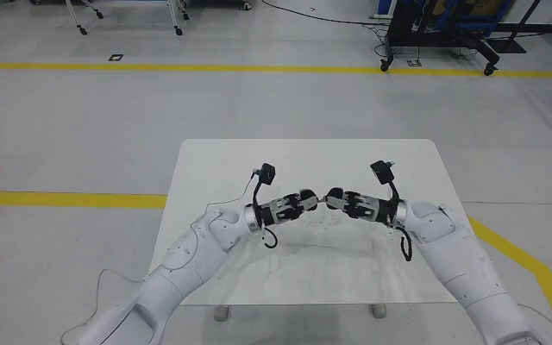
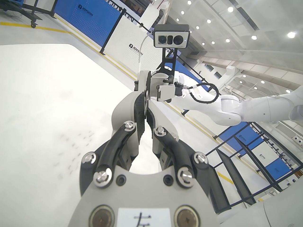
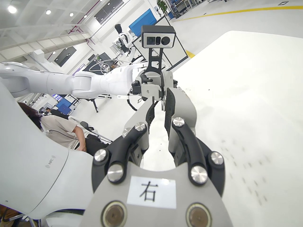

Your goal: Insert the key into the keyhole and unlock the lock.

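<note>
Resting between left tool [image 2: 145,106] tips: key [image 2: 147,94].

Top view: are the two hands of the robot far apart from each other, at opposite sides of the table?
No, the left hand and the right hand meet over the middle of the table.

one-character label [image 2: 144,217] on left gripper [image 2: 146,109] | one-character label [image 3: 151,191] on right gripper [image 3: 161,102] | logo print on wall panels [image 2: 94,17]
</note>
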You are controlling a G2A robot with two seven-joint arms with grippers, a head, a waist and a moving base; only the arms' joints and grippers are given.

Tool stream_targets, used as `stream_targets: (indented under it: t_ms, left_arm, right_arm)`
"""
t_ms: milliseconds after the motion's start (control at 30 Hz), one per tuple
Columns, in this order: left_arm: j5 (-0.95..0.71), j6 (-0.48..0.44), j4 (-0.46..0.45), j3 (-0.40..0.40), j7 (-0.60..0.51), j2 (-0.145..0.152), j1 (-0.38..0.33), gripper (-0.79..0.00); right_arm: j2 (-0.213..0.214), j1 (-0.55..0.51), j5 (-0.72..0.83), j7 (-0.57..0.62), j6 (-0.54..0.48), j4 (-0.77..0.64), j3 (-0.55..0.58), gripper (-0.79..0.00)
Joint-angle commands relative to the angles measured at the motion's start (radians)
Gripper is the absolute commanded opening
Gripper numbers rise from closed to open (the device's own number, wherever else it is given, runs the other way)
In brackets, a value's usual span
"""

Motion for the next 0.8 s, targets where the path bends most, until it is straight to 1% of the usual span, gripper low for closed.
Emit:
stream_targets:
  t_ms: [0,67,233,333,367,767]
  left_arm:
    - [-0.003,0.000,0.002,0.003,-0.005,-0.001,-0.001,-0.785]
    - [-0.004,0.000,0.003,0.005,-0.009,-0.002,-0.002,-0.785]
    - [-0.003,0.000,0.006,0.009,-0.018,-0.003,-0.005,-0.785]
    - [-0.003,0.000,0.008,0.010,-0.021,-0.003,-0.006,-0.785]
    - [-0.002,0.000,0.008,0.011,-0.022,-0.004,-0.006,-0.785]
    - [0.007,0.000,0.013,0.006,-0.001,-0.005,-0.008,-0.785]
  right_arm:
    - [0.003,0.003,0.002,-0.001,0.000,0.001,-0.006,-0.714]
    - [0.006,0.007,0.003,-0.001,0.000,0.005,-0.014,-0.736]
    - [0.012,0.020,0.007,0.000,0.001,0.015,-0.034,-0.705]
    - [0.014,0.028,0.009,0.000,0.001,0.024,-0.045,-0.733]
    - [0.014,0.031,0.011,-0.001,0.000,0.028,-0.048,-0.782]
    - [0.026,0.029,0.009,-0.001,0.000,0.032,-0.077,-0.785]
